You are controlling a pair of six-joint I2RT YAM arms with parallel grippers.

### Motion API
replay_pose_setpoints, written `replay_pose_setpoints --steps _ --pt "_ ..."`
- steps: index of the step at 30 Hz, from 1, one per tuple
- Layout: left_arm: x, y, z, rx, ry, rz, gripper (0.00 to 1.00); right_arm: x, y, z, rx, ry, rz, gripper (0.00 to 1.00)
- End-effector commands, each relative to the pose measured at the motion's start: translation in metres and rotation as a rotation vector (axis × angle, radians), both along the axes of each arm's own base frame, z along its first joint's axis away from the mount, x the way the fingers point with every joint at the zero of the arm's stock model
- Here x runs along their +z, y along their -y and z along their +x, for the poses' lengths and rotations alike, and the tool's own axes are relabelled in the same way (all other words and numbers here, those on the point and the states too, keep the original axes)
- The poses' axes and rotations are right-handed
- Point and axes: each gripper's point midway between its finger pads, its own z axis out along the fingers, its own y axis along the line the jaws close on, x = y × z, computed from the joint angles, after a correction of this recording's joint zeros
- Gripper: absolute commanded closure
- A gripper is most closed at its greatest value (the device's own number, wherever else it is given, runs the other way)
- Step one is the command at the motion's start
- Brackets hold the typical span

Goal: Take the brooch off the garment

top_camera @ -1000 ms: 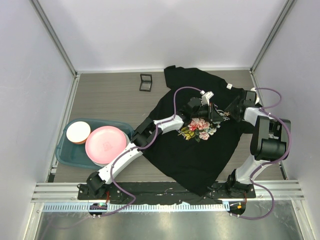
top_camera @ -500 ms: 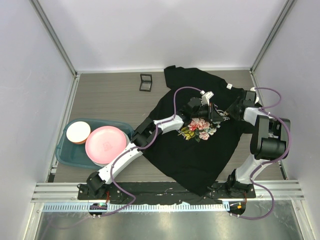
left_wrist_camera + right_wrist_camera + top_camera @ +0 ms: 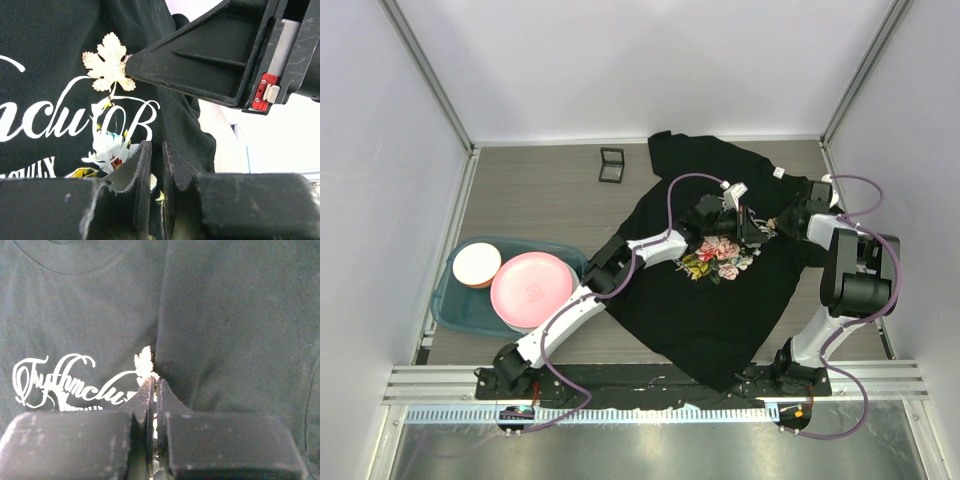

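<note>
The garment (image 3: 720, 300), a black T-shirt with a rose print and white script, lies spread on the table. The brooch (image 3: 107, 67) is a gold leaf pinned just above the script (image 3: 70, 382). My right gripper (image 3: 154, 382) is shut on the brooch (image 3: 144, 362), whose leaf sticks out past the tips. In the left wrist view its black finger (image 3: 200, 65) touches the leaf's right edge. My left gripper (image 3: 157, 155) is shut on a raised fold of the garment (image 3: 180, 125) just below the brooch. From above, both grippers (image 3: 752, 232) meet over the chest print and the brooch shows between them.
A teal bin (image 3: 455, 305) at the left holds a pink plate (image 3: 530, 288) and an orange-rimmed bowl (image 3: 477, 264). A small black square frame (image 3: 612, 165) lies on the table to the left of the shirt. Grey walls close in the table on three sides.
My right gripper's jaws have closed onto the brooch. Neither arm has visibly shifted, and the left gripper keeps its hold on the fabric.
</note>
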Motion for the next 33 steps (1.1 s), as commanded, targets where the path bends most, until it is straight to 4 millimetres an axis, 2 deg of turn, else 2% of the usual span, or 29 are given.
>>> replay_pose_setpoints --steps 1,3,4,6,7,9,12,13,16,19,20,22,23,24,25,26,27,28,29,30,31,32,33 --pt "-0.005 0.002 -0.010 -0.022 -0.009 0.030 0.82 0.020 0.008 0.029 -0.003 0.102 -0.033 0.99" --pt "-0.007 0.001 -0.010 -0.021 -0.015 0.032 0.82 0.022 0.010 0.035 -0.002 0.126 -0.040 0.99" --pt "-0.006 0.001 -0.011 -0.024 -0.015 0.031 0.82 0.026 0.004 0.044 0.030 0.171 -0.017 0.99" --pt "-0.007 0.000 -0.012 -0.028 -0.017 0.035 0.82 0.023 0.002 0.051 0.048 0.182 -0.010 0.99" --pt "-0.004 0.000 -0.012 -0.032 -0.015 0.033 0.82 0.029 0.001 0.059 0.058 0.210 -0.006 0.99" --pt "-0.003 -0.001 -0.014 -0.038 -0.014 0.039 0.81 0.029 0.002 0.064 0.065 0.223 -0.012 0.99" --pt "0.007 -0.001 -0.016 -0.047 -0.008 0.034 0.78 0.043 0.001 0.070 0.090 0.258 -0.028 0.99" --pt "0.017 0.000 -0.017 -0.052 0.000 0.023 0.77 0.049 0.002 0.072 0.092 0.282 -0.036 0.99" --pt "0.029 -0.001 -0.017 -0.059 0.005 0.015 0.73 0.062 0.001 0.075 0.113 0.301 -0.051 0.99" --pt "0.056 -0.001 -0.020 -0.071 0.021 -0.010 0.69 0.078 0.002 0.072 0.130 0.319 -0.076 0.99" --pt "0.075 -0.002 -0.020 -0.072 0.034 -0.026 0.68 0.082 0.001 0.071 0.133 0.323 -0.081 0.99" --pt "0.092 -0.007 -0.022 -0.082 0.047 -0.028 0.65 0.090 -0.002 0.067 0.169 0.322 -0.092 0.99" --pt "0.092 -0.011 -0.023 -0.083 0.038 -0.014 0.65 0.093 -0.008 0.066 0.188 0.317 -0.104 0.99" --pt "0.120 -0.017 -0.024 -0.081 0.057 -0.035 0.64 0.095 -0.003 0.063 0.189 0.296 -0.168 0.99" --pt "0.127 -0.024 -0.021 -0.073 0.057 -0.035 0.63 0.106 -0.004 0.063 0.192 0.311 -0.198 0.99" --pt "0.119 -0.034 -0.023 -0.069 0.035 -0.009 0.63 0.110 -0.012 0.063 0.214 0.313 -0.209 0.99" --pt "0.147 -0.043 -0.026 -0.063 0.052 -0.028 0.62 0.116 -0.017 0.063 0.231 0.321 -0.213 0.99" --pt "0.158 -0.055 -0.020 -0.035 0.052 -0.028 0.62 0.119 -0.025 0.061 0.259 0.330 -0.216 0.99" --pt "0.139 -0.069 -0.024 -0.014 -0.022 0.014 0.54 0.129 -0.046 0.059 0.304 0.357 -0.224 0.99" --pt "0.146 -0.080 -0.022 0.011 -0.031 0.002 0.45 0.125 -0.056 0.053 0.324 0.344 -0.228 0.99" --pt "0.159 -0.103 -0.023 0.053 -0.053 0.003 0.36 0.126 -0.068 0.048 0.360 0.344 -0.248 0.99" --pt "0.163 -0.115 -0.019 0.102 -0.108 0.006 0.34 0.139 -0.074 0.042 0.372 0.377 -0.264 0.99" --pt "0.167 -0.129 -0.019 0.135 -0.145 0.019 0.31 0.131 -0.108 0.032 0.442 0.377 -0.283 0.99"
